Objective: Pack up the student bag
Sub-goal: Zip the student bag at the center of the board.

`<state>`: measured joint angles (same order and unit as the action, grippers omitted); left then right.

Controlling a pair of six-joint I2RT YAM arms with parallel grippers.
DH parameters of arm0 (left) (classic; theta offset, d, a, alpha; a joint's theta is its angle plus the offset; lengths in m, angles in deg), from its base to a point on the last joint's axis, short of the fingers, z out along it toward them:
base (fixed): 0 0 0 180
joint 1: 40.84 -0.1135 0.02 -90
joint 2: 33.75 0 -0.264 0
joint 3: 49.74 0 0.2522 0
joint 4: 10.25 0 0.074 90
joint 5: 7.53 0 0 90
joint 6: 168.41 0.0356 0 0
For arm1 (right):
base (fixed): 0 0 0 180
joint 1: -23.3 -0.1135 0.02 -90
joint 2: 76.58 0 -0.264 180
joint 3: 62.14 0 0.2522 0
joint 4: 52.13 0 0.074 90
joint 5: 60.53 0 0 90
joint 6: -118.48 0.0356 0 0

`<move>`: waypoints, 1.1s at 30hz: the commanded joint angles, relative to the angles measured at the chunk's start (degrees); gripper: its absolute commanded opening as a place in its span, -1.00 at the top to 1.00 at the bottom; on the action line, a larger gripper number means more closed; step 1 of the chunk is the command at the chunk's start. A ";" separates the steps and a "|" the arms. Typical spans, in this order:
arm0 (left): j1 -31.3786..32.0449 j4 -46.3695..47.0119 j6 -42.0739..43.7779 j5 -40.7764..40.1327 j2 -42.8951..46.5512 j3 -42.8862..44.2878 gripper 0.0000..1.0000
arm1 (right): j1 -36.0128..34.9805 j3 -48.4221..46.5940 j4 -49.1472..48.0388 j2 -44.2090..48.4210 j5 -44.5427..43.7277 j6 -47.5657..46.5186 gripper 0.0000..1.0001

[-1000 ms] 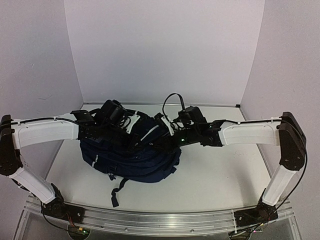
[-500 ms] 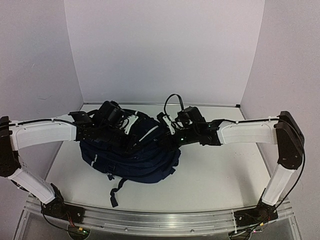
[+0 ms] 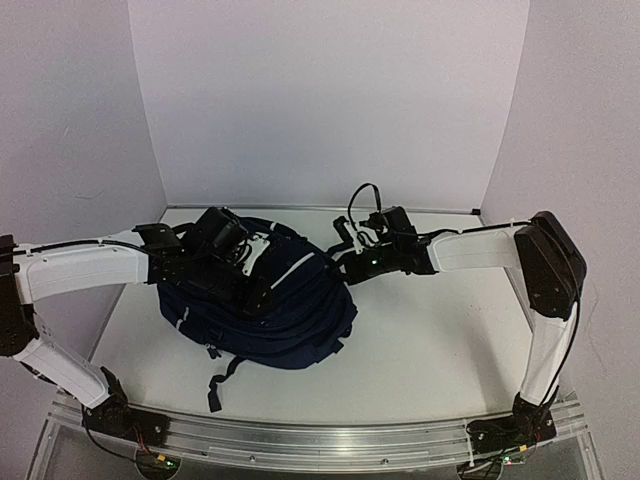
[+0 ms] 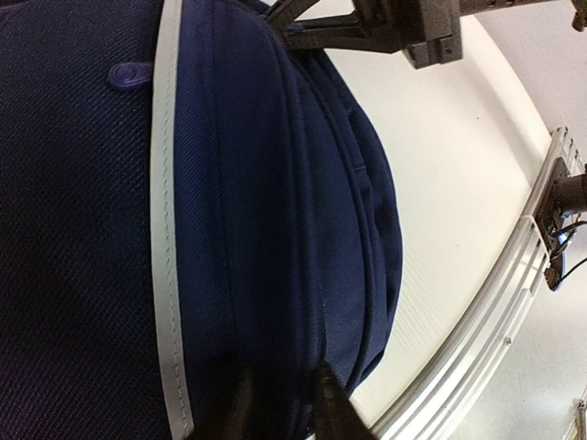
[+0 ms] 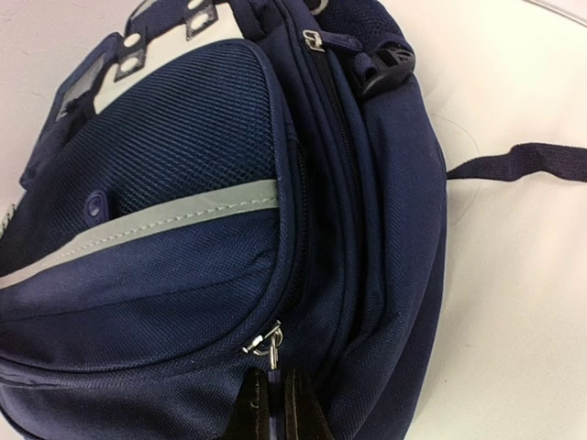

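Two grippers meet the bag [image 3: 270, 310], centre-left of the top view. The right gripper [image 5: 272, 396] clenches the zip pull [image 5: 264, 345] at lower centre; the left gripper [image 4: 284, 403] stands released. We judge zipping in hand; next calls for a steady draw, bag held down.

The large navy blue fabric backpack [image 4: 275, 229] runs off the left wrist view's left, top and bottom edges. The left gripper [image 4: 280, 411] shows only blurred dark tips at bottom centre; whether they pinch fabric cannot be told. At the right wrist view's bottom edge the right gripper [image 5: 272, 403] is cut off, its hold on the small silver zip pull [image 5: 265, 346] unclear.
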<state>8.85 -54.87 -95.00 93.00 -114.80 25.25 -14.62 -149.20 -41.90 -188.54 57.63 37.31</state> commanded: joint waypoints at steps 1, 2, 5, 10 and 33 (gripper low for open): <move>-0.20 -5.54 -1.63 -5.28 -2.59 8.92 -0.04 | 0.82 1.78 -4.05 2.79 5.99 0.92 1.00; -0.20 -5.60 -1.43 -5.48 -3.71 10.66 -0.19 | 0.83 2.24 -4.30 2.93 6.52 0.92 1.00; -0.19 -4.72 -0.09 -5.50 -7.79 15.96 -0.37 | 0.78 3.78 -5.34 3.04 7.97 1.30 1.00; -0.13 -2.15 2.82 -5.13 -14.88 22.04 -0.47 | 0.76 5.93 -8.99 3.46 9.67 3.26 1.00; 4.92 -9.00 9.40 -22.90 -33.46 36.57 0.75 | 0.83 6.37 -12.02 3.26 10.52 5.40 1.00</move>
<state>12.78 -60.31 -86.26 77.75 -147.04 59.11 -13.59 -143.44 -51.23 -187.88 66.52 42.33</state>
